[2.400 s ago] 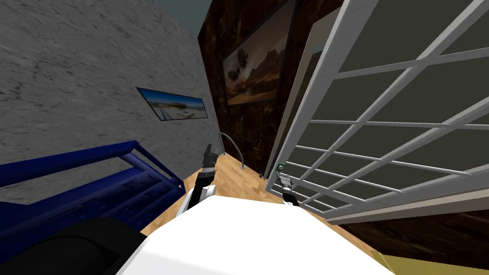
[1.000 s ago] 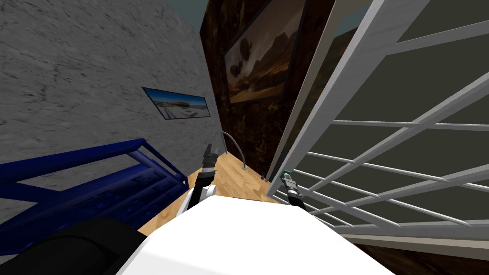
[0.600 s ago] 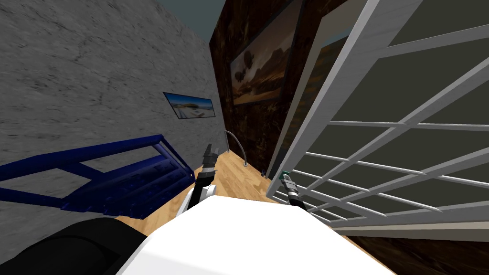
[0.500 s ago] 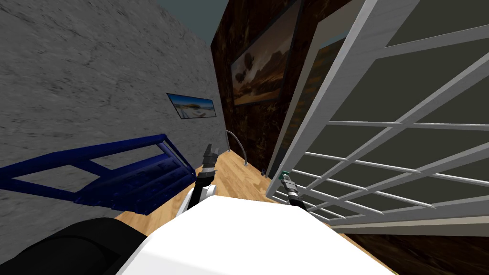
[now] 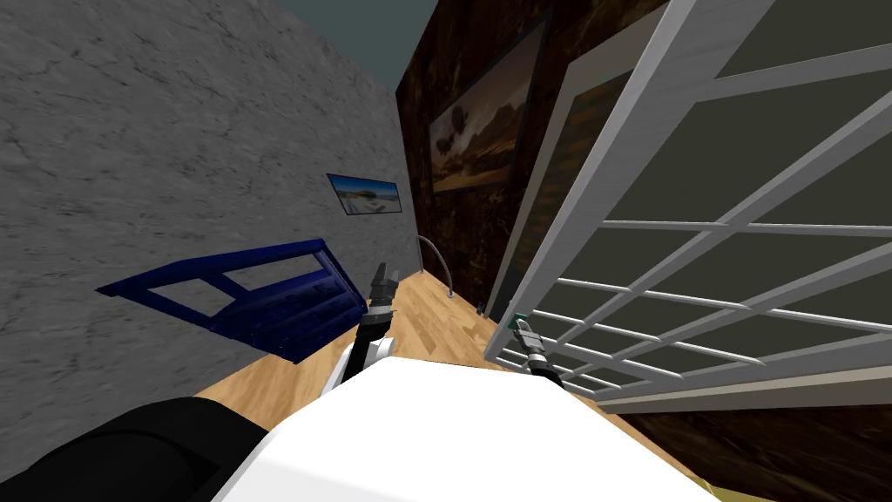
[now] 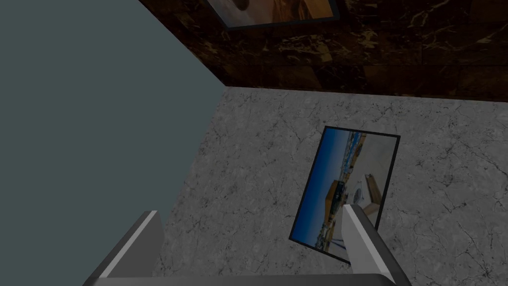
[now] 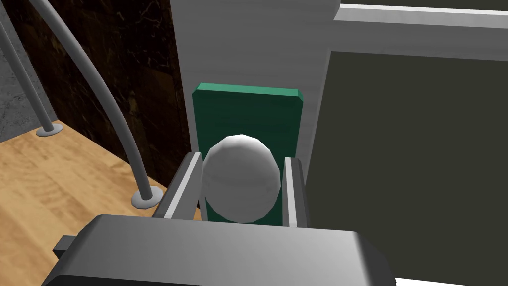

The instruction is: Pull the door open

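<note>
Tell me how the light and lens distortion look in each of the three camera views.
Head view: the wide lens rolls everything and splays the grey wall and the white door outward. Left wrist view: dim overall, the open left claw in shade. Right wrist view: evenly lit, soft shading on the white knob held by the right claw, no glare.

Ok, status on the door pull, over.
Right gripper shut on the white knob. Left gripper open, empty. Door partly open. Curved grey rail on the floor beside the door's edge, clear of the gripper.
</note>
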Tool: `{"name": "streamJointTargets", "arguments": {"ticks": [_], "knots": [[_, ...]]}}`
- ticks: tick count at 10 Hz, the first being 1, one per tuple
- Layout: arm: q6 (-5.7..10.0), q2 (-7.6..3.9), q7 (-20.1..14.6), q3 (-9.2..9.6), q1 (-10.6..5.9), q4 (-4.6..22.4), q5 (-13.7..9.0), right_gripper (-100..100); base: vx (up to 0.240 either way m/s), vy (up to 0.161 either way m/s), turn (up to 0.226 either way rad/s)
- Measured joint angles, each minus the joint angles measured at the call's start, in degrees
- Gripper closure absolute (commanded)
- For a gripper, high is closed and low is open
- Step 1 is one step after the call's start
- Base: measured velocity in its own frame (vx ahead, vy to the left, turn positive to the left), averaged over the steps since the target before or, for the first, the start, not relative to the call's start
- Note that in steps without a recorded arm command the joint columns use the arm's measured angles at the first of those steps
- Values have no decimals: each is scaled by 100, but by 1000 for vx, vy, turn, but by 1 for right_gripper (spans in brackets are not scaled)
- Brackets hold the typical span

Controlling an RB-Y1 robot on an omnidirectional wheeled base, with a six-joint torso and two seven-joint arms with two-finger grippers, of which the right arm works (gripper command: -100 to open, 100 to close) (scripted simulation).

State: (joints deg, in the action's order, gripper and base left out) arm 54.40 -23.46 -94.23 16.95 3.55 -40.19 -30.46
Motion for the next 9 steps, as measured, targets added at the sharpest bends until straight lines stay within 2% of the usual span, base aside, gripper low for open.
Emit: {"name": "streamJointTargets", "arguments": {"ticks": [2,4,7,9], "knots": [[77,-131,-144,138,151,-117,84,100,-219,-27,83],[215,-206,-307,264,154,-18,164,100,-213,-49,81],[297,-289,-411,361,233,-33,216,100,-153,-31,97],[456,-354,-526,445,253,44,257,100,-192,-67,116]]}}
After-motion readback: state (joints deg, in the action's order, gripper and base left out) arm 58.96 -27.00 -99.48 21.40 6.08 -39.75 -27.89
